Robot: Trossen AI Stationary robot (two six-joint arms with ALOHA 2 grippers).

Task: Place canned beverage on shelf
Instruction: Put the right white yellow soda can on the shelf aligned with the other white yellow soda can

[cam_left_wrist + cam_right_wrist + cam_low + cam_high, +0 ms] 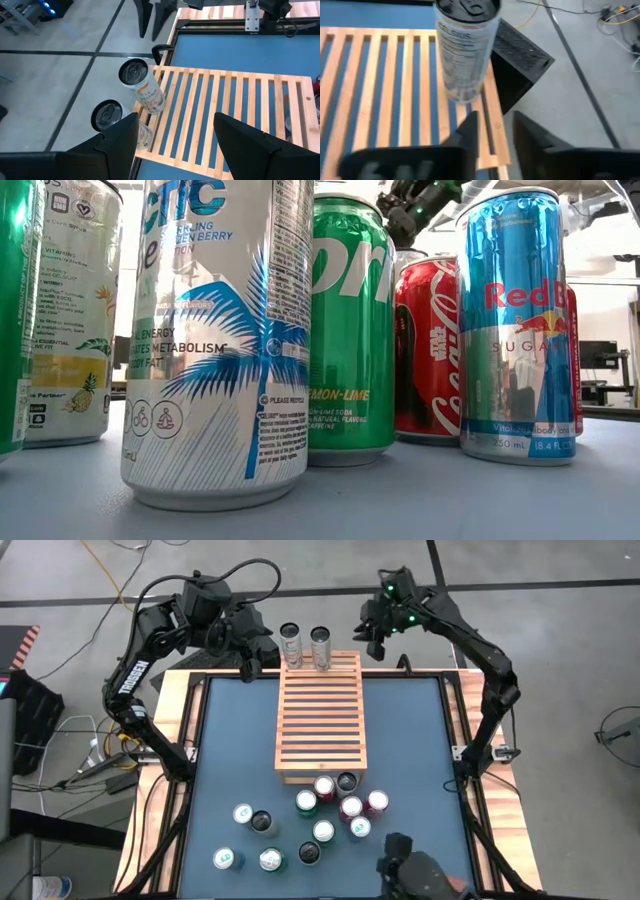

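Two tall cans [305, 646] stand upright, side by side, at the far end of the slatted wooden shelf [320, 715]; the right one [320, 647] appears in the right wrist view as a white can [466, 50] resting on the outermost slats. The shelf lies lengthwise on the blue table [410, 760].

The right pincer [374, 643] hangs just beside that can, off the shelf's far right corner. Its fingers stand slightly apart with nothing between them; the can is free of them. The left pincer [250, 662] is off the far left corner, fingers [117, 137] spread wide and empty, looking over both placed cans.

Judgement: the step in hand is the right pincer's approach to the right can, to grip it.

At the near end of the shelf a cluster of about a dozen cans [330, 805] waits on the table, some tight against each other.

The next move calls for a brief grip on the placed can without tipping it, to adjust it, then a release.
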